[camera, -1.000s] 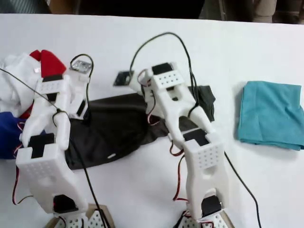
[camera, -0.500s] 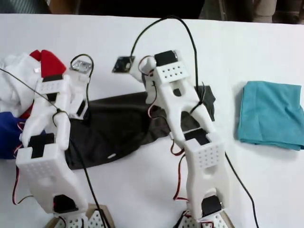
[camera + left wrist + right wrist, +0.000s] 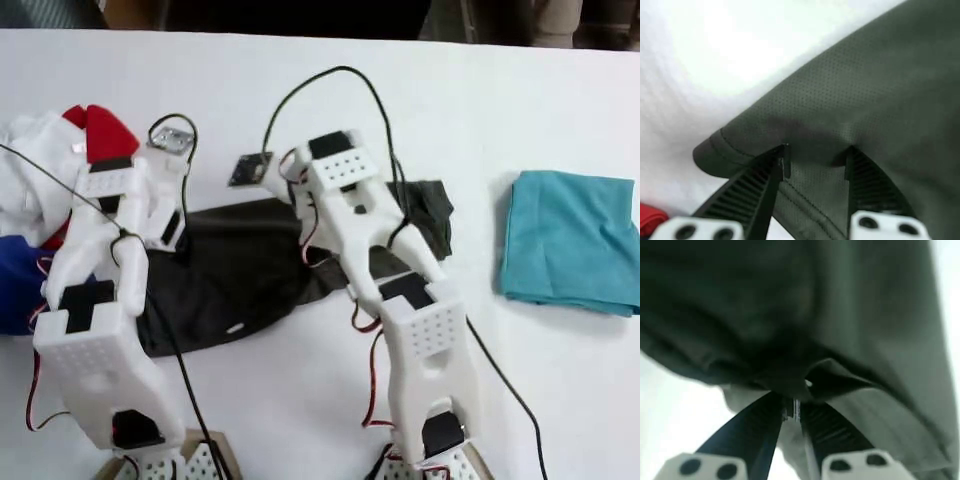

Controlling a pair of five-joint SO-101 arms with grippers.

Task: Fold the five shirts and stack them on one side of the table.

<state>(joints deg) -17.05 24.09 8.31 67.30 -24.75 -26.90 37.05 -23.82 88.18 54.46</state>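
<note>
A black shirt (image 3: 240,270) lies spread across the middle of the white table (image 3: 480,80). My left gripper (image 3: 815,159) stands open at the shirt's left hem corner, both fingertips pressing down on the black shirt (image 3: 850,100). The left arm (image 3: 100,270) rises over that end in the high view. My right gripper (image 3: 796,410) is shut on a raised fold of the black shirt (image 3: 790,330), near the shirt's upper middle under the right arm (image 3: 345,190). A folded teal shirt (image 3: 570,240) rests at the right side.
A heap of white, red and blue shirts (image 3: 40,200) sits at the left edge beside the left arm. Cables loop above both arms. Bare table stretches along the far side and between the black shirt and the teal one.
The right arm's wrist swung away from the near edge, then came back and shifted left, with the fold still pinched. The left arm has stayed in place.
</note>
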